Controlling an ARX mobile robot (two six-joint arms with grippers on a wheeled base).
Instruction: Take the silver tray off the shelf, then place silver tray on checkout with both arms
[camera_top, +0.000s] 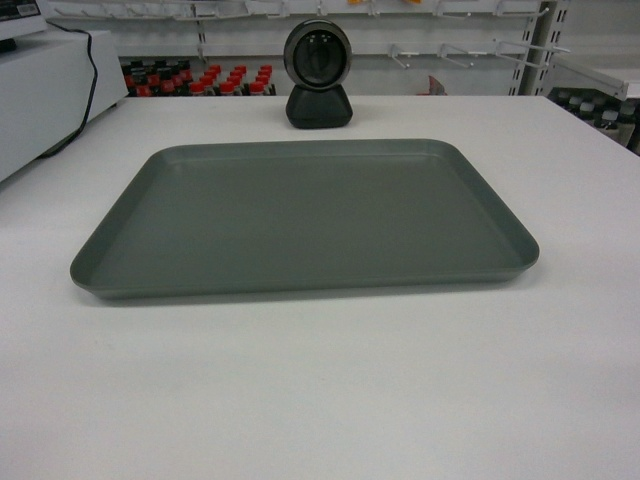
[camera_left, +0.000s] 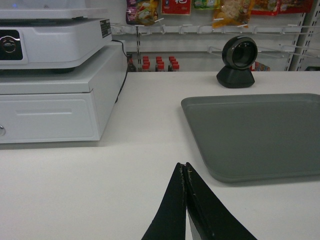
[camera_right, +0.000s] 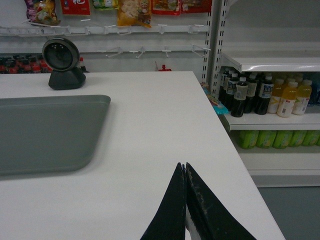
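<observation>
Head view shows the silver tray (camera_top: 300, 215) lying flat on the white table (camera_top: 320, 390) in front of the black scanner (camera_top: 318, 75), while the left gripper (camera_left: 185, 167) and right gripper (camera_right: 183, 167) have fingers pressed together, holding nothing, with no writing clear enough to read.

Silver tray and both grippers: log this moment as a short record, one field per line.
silver tray: lies flat on the checkout, empty, nothing gripping it
scanner: stands upright behind the tray's far edge, apart from it
left gripper: shut, holding nothing, above the table left of the tray
right gripper: shut, holding nothing, above the table right of the tray
task state: tray already on the checkout
</observation>
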